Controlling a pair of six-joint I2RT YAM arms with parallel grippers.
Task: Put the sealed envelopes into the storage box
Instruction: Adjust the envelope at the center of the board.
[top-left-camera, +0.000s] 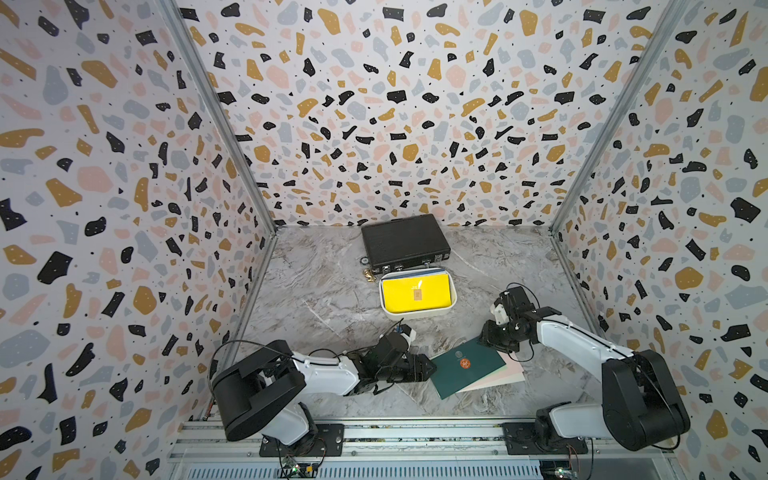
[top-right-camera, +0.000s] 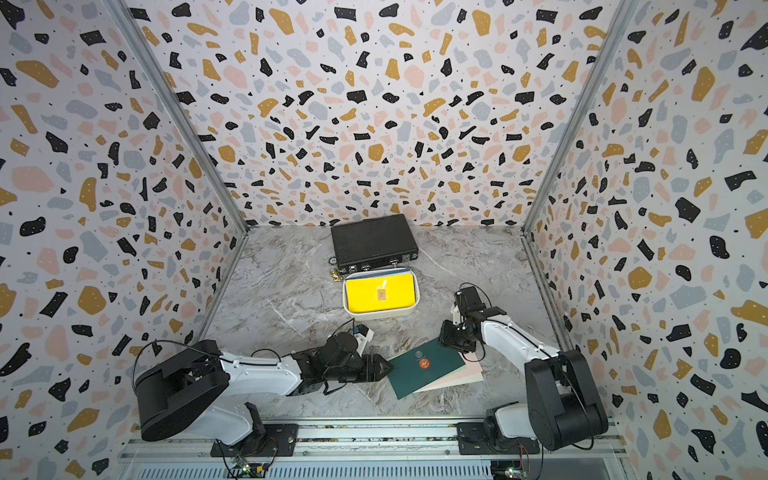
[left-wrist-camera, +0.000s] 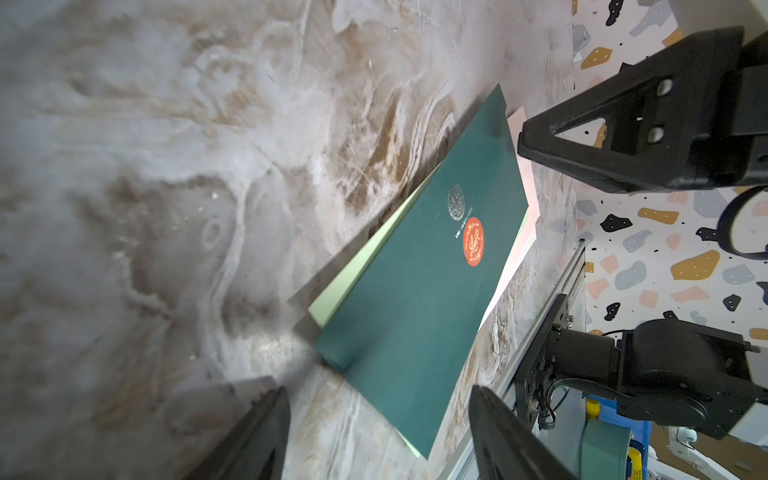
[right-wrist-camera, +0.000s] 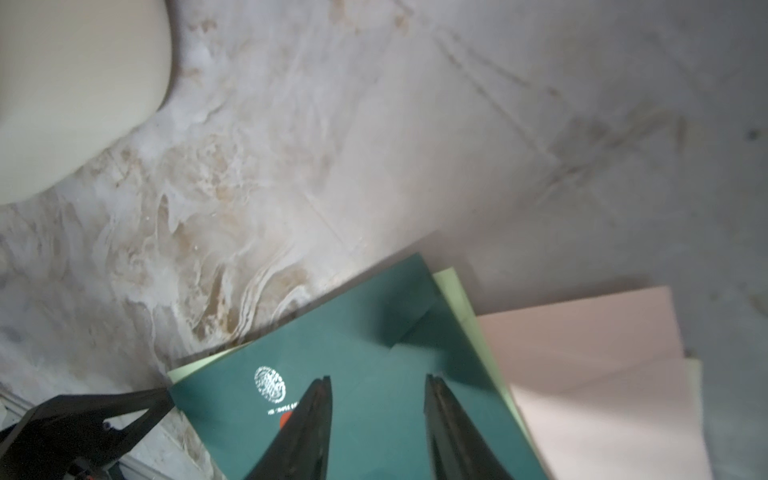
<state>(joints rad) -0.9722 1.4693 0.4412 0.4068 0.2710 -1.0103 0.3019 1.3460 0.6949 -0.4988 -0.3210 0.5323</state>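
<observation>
The box (top-left-camera: 417, 314) sits mid-counter, just in front of a black briefcase (top-left-camera: 403, 241) that lies against the back edge of the marble counter (top-left-camera: 316, 291). A yellow envelope (top-left-camera: 415, 294) lies flat on top inside the box and fills nearly the whole opening. Thin edges of other envelopes show behind it along the back wall.

The rest of the envelopes lie in a loose fan near the front edge, a little right of the middle and turned at a slant. A dark green envelope (top-left-camera: 467, 368) is on top, face up, with an orange seal (left-wrist-camera: 473, 241) and a silvery stamp beside it. Under it, a pale green one (left-wrist-camera: 353, 274) peeks out along one long side. A pink one (right-wrist-camera: 582, 332) and a cream one (top-left-camera: 498, 380) spread out toward the right edge.

The left arm (top-left-camera: 324, 370) reaches low across the counter. The left jaws stand wide open, just beside the stack's left end, with nothing between them. The right arm (top-left-camera: 561, 332) bends down over the far right corner of the stack. The right jaws are partly apart, poised over the dark green envelope and gripping nothing. I cannot tell whether their tips touch the paper.
</observation>
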